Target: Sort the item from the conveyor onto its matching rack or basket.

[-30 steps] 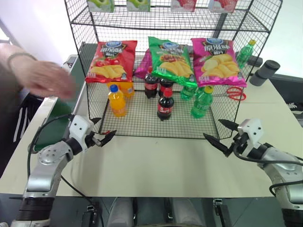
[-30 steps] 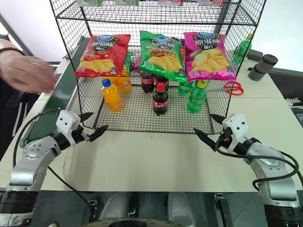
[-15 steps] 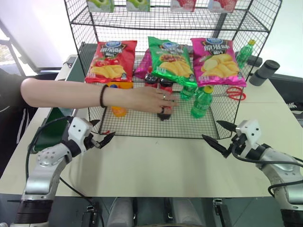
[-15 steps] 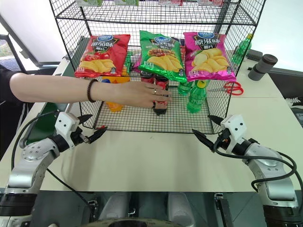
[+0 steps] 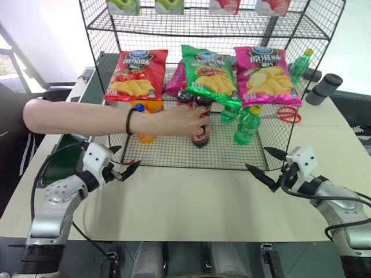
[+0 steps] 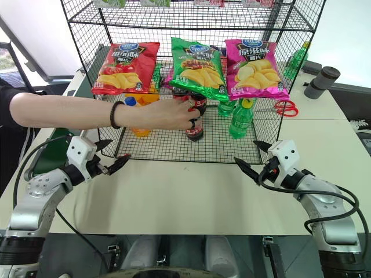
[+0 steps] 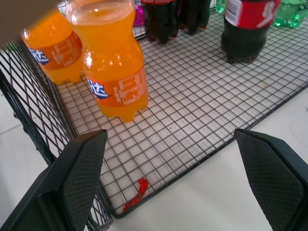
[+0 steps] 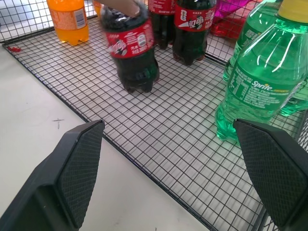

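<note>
A person's hand (image 5: 184,121) reaches in from 9 o'clock and wraps around the upper part of the cola bottle (image 5: 201,134), which is tilted over the grid floor of the black wire rack (image 5: 174,152), near the middle of its front half. In the right wrist view the fingers cover the cap and shoulder of this bottle; its red label and dark lower body remain visible.

At 12 o'clock from the held bottle, two more cola bottles (image 8: 192,29) stand side by side, deeper in the rack. At 9 o'clock stand two orange-drink bottles (image 7: 113,72), partly hidden behind the person's forearm in the head views. At 3 o'clock stand green bottles (image 5: 248,124) with yellow caps. Three chip bags hang across the rack front: red (image 5: 135,75), green (image 5: 207,74) and pink (image 5: 265,76).

The conveyor (image 5: 61,152) runs along the counter (image 5: 191,202) edge at 9 o'clock of the rack; a bare stretch of its green belt shows below the forearm.

The left pincer (image 5: 128,168) hovers over the counter just in front of the rack's front left corner, fingers spread apart and empty. The right pincer (image 5: 265,166) hovers near the rack's front right corner, fingers likewise spread apart and empty. Red scissors (image 5: 285,114) lie on the counter at 3 o'clock of the rack.
</note>
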### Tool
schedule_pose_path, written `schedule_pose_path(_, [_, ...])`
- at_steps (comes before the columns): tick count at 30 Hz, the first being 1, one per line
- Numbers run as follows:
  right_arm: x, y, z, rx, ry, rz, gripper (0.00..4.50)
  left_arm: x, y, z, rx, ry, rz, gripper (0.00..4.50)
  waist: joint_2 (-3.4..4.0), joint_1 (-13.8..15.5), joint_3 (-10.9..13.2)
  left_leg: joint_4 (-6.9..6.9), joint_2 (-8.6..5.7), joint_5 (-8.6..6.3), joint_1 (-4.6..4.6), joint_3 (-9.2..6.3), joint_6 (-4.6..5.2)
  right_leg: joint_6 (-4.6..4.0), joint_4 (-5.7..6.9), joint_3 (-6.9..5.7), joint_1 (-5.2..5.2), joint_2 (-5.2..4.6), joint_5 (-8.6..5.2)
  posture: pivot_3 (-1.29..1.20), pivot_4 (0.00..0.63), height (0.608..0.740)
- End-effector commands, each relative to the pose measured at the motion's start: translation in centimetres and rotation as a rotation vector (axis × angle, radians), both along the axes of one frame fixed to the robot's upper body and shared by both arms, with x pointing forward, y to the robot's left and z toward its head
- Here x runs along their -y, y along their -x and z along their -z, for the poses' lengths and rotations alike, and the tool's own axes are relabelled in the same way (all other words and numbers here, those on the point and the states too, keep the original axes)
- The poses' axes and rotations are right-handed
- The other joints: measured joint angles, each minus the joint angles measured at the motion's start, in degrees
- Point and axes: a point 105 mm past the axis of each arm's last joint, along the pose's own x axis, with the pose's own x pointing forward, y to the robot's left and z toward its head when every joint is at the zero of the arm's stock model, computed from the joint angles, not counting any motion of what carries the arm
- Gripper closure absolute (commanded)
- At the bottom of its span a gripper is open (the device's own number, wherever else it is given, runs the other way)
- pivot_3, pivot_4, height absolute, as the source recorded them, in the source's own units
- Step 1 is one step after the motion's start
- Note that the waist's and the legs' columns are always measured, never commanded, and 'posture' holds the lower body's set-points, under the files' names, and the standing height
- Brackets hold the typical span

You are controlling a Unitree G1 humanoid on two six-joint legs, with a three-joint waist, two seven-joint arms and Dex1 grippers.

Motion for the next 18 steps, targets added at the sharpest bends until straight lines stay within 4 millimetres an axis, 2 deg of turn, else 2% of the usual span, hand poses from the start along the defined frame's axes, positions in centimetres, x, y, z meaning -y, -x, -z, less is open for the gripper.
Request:
schedule_pose_path(1, [-0.3,-0.3,-1.2,0.054,-0.003,-0.007,0.05,0.2,-0.2,-1.2,0.056,0.003,0.004,0.0,0.0,0.0,0.0,0.0,0.0,0.0,0.0,0.0,0.0,0.0,0.0,0.0,0.0,0.0,0.0,0.0,0.15,0.74])
schedule_pose_path(10, [-0.5,-0.2,-1.1,0.06,-0.009,-0.003,0.05,0.3,-0.3,-1.5,0.064,0.016,0.011,0.0,0.0,0.0,0.0,0.0,0.0,0.0,0.0,0.0,0.0,0.0,0.0,0.0,0.0,0.03,0.0,0.0,0.15,0.74])
schedule_pose_path(18, [-1.0,-0.6,-1.0,0.064,-0.015,-0.016,0.05,-0.7,-0.2,-2.4,0.084,0.038,-0.025,0.0,0.0,-0.1,0.0,0.0,0.01,0.0,0.0,0.0,0.0,0.0,0.01,0.0,0.0,0.04,0.0,0.0,0.15,0.74])
